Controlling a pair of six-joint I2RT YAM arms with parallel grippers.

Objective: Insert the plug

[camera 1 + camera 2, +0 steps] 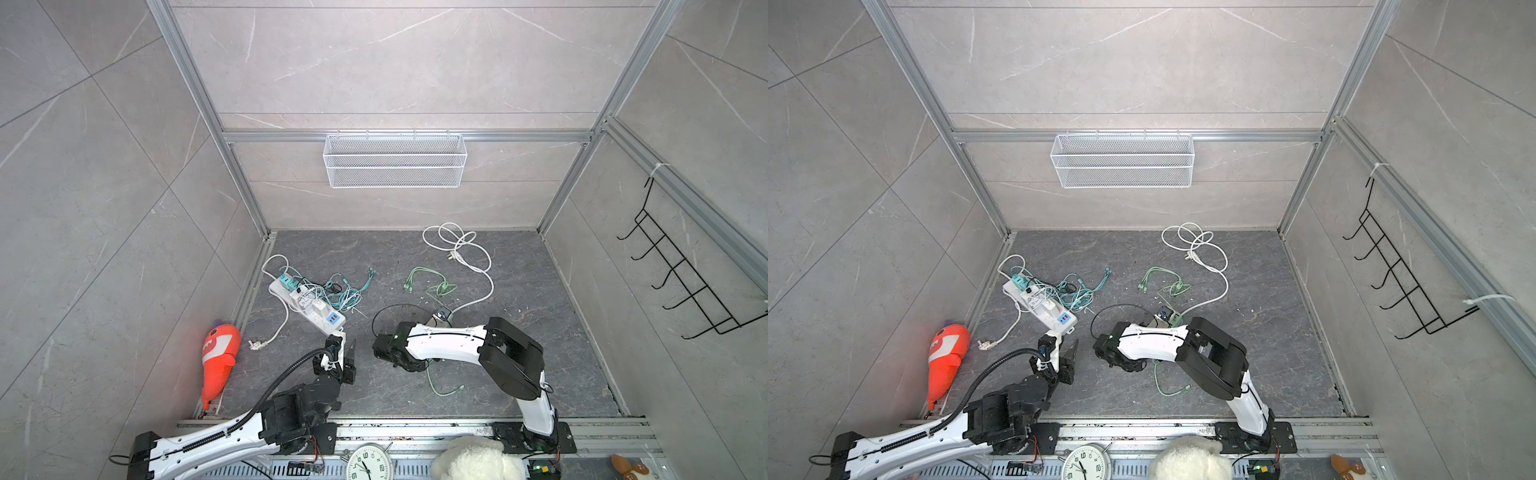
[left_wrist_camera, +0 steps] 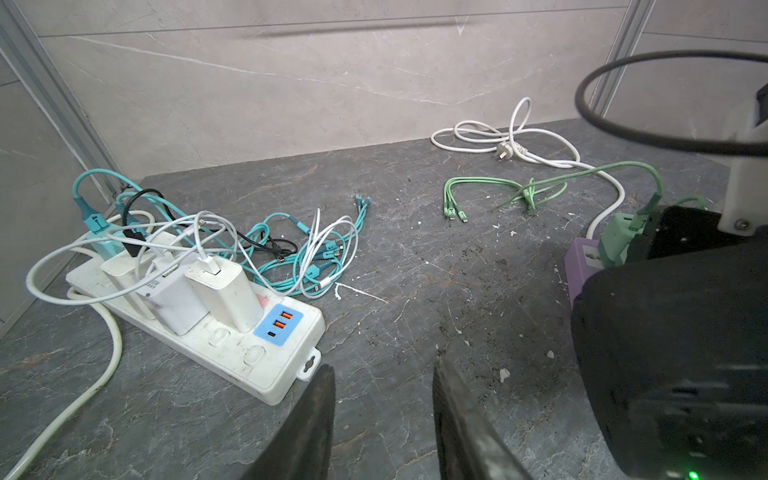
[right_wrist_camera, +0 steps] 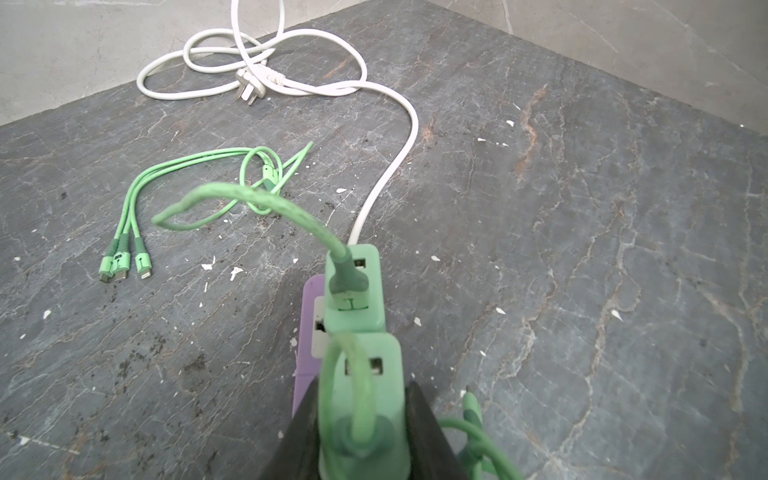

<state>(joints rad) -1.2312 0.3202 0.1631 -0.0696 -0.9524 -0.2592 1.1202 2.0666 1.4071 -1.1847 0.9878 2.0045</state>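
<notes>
Mint-green charger plug, clenched in my right gripper, sits over the purple power strip beneath the jaws, seemingly mid-insertion and needing a straight downward press, while my left gripper hangs parted, empty.

A pale green plug, with a green cable fitted into its face, is gripped by the right gripper over one end of a purple power strip. It is set just beside a second green plug seated on that strip; whether its prongs are in cannot be told.
</notes>
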